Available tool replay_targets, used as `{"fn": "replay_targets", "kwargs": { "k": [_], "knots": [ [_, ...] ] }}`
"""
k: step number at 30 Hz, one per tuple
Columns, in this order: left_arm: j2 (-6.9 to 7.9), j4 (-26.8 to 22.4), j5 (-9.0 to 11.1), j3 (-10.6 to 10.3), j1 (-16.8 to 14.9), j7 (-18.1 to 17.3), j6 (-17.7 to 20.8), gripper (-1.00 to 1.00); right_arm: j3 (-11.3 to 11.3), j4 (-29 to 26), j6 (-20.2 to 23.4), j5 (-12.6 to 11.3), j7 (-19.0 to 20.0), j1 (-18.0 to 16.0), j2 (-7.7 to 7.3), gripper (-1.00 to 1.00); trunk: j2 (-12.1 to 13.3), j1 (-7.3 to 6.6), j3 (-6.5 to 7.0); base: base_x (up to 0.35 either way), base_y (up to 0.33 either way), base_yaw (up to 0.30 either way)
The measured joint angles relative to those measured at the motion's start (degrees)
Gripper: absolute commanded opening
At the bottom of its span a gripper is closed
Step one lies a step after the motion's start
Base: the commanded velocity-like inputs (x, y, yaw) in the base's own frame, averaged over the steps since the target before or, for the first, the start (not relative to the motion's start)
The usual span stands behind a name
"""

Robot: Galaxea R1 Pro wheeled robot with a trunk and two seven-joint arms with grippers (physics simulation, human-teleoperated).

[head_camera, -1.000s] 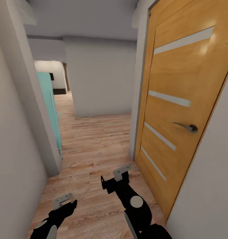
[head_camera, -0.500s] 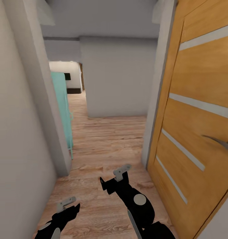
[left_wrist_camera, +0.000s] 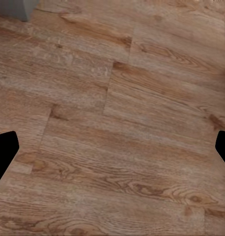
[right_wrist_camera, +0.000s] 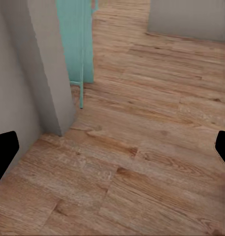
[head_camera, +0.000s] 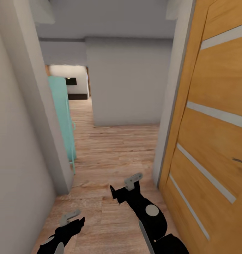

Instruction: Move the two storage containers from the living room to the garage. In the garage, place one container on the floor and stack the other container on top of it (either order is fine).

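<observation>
Narrow hallway with a light wood plank floor (head_camera: pixel 110 151) running ahead to a plain grey wall (head_camera: pixel 128 84) at the far end. Big orange-brown wooden door (head_camera: pixel 212 134) along the right side, with pale horizontal strips across it and just a sliver of dark handle (head_camera: pixel 240 161) at the picture's edge. Grey wall corner (head_camera: pixel 40 116) close on the left, and a teal panel (head_camera: pixel 62 116) tucked right behind it, reaching down to the planks. Further back on the left, an opening into a brighter room (head_camera: pixel 70 83) with something dark low against its white wall, too small to make out. Left gripper (head_camera: pixel 71 218) low near the bottom left of the head view, hovering over bare planks, empty, with its black fingertips (left_wrist_camera: pixel 4 150) sitting wide apart at the two sides of the left wrist view and nothing but wood grain between them. Right gripper (head_camera: pixel 125 188) further forward, near the middle, also empty, black fingertips (right_wrist_camera: pixel 5 147) likewise spread to the picture's sides, looking along the planks toward the grey corner (right_wrist_camera: pixel 41 64) and the teal panel (right_wrist_camera: pixel 78 39). No orange-red bins anywhere here, so can't say where the storage containers are at this point.
</observation>
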Motion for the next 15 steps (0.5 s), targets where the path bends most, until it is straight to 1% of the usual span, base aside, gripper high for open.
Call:
{"fn": "replay_targets", "kwargs": {
  "k": [4, 9, 15],
  "knots": [
    [0.01, 0.11, 0.0, 0.01, 0.0, 0.0, 0.0, 1.0, -0.77, 0.01, -0.13, -0.08, 0.28, 0.0, 0.0, 1.0, 0.0, 0.0, 0.0, 0.337, -0.018, 0.0],
    [0.04, -0.12, 0.0, 0.01, 0.0, -0.03, 0.0, 1.0, -0.77, 0.24, -0.16, -0.15, 0.16, 0.0, 0.0, 1.0, 0.0, 0.0, 0.0, 0.337, -0.003, 0.0],
    [0.05, -0.32, 0.0, 0.02, 0.0, -0.07, 0.0, 1.0, -0.76, 2.39, -0.17, -0.15, -0.07, 0.0, 0.0, 1.0, 0.0, 0.0, 0.0, 0.338, 0.0, 0.0]
  ]
}}
